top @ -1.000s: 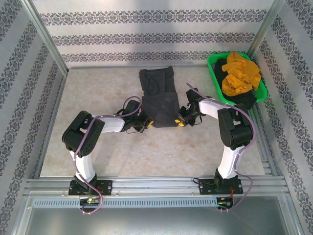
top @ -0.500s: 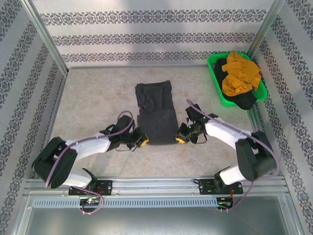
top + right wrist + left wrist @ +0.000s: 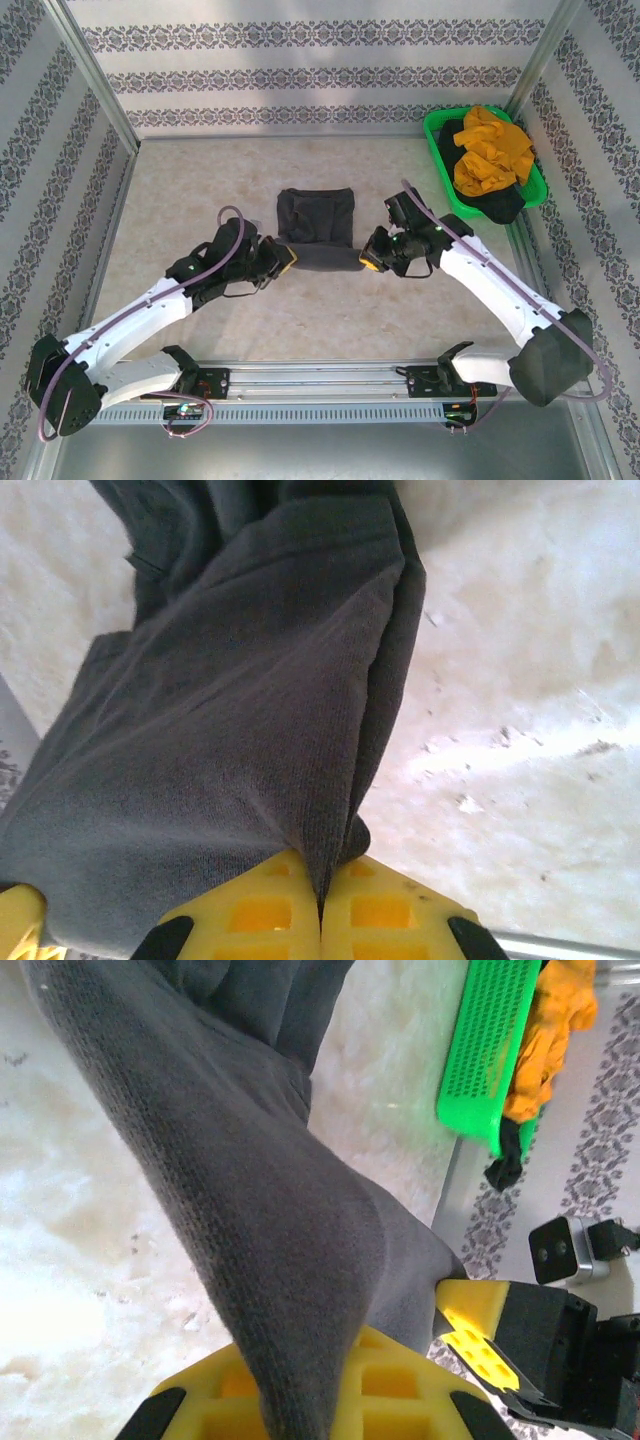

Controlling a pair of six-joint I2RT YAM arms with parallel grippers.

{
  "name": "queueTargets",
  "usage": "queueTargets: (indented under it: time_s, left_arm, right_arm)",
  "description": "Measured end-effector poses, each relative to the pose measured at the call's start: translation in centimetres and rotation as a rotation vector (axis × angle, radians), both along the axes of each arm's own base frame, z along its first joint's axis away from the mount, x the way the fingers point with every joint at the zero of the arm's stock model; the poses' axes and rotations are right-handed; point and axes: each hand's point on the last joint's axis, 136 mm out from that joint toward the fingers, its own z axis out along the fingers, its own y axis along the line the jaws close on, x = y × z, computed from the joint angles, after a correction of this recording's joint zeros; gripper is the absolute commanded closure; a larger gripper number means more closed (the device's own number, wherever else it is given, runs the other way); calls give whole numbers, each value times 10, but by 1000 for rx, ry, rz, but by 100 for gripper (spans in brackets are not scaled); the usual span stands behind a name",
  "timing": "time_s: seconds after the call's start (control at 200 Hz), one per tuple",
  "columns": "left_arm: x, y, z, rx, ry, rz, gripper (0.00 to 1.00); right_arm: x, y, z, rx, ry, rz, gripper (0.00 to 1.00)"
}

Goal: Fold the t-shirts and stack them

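Your top view is bright and evenly lit from above. The arms throw soft, pale shadows on the surface [image 3: 190, 190], and the picture is sharp to its corners. At the left wrist, the left fingers [image 3: 395, 1400] are sharp, and the surface beyond them is washed almost white. At the right wrist, the weave of the grey t-shirt [image 3: 230, 710] above the right fingers [image 3: 380, 910] is sharp, with glare on the surface to their right.
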Motion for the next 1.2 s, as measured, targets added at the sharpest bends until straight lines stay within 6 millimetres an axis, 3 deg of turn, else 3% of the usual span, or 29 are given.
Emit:
queueTargets:
  time_s: [0.035,0.14,0.205,0.3,0.32,0.37,0.41,0.52,0.595,0.639,0.714,0.779,0.844,0.924,0.989,1.054,1.199]
  left_arm:
    - [13,4,2,1,9,24,100]
    - [86,23,9,5,12,147,99]
    - [128,27,6,9,23,175,95]
    - [177,30,-14,24,47,189,84]
    - [186,30,-21,30,54,188,78]
    - [206,30,-38,37,76,184,62]
    - [221,31,-53,50,92,188,47]
    - [245,41,-90,97,146,198,40]
    - [243,51,-98,135,173,215,40]
    - [239,55,-94,154,169,228,41]
    - [222,62,-74,171,140,251,43]
    - [194,64,-48,168,101,274,41]
    - [162,53,-26,148,56,280,37]
    - [123,15,-11,83,14,244,36]
    - [99,-15,-22,43,30,215,33]
    - [83,-38,-50,39,87,216,29]
    - [93,-61,-104,65,153,307,24]
  right_arm:
    - [13,2,9,-4,11,-10,100]
    - [98,14,34,13,-66,-72,100]
    - [141,16,32,11,-88,-98,100]
    - [189,13,8,-6,-67,-137,100]
    - [197,13,1,-12,-56,-144,95]
    - [217,12,-17,-23,-36,-156,70]
    - [229,10,-32,-32,-19,-164,59]
    - [249,4,-70,-58,15,-163,43]
    - [252,-2,-77,-78,12,-146,39]
    - [254,-7,-71,-81,-13,-138,37]
    - [254,-14,-52,-81,-81,-123,32]
    - [243,-24,-28,-78,-151,-112,32]
    - [223,-32,-4,-73,-213,-98,32]
    - [197,-40,23,-60,-296,-84,32]
    - [174,-45,32,-47,-340,-78,32]
    - [150,-49,30,-36,-357,-76,31]
    - [107,-56,5,-18,-316,-76,31]
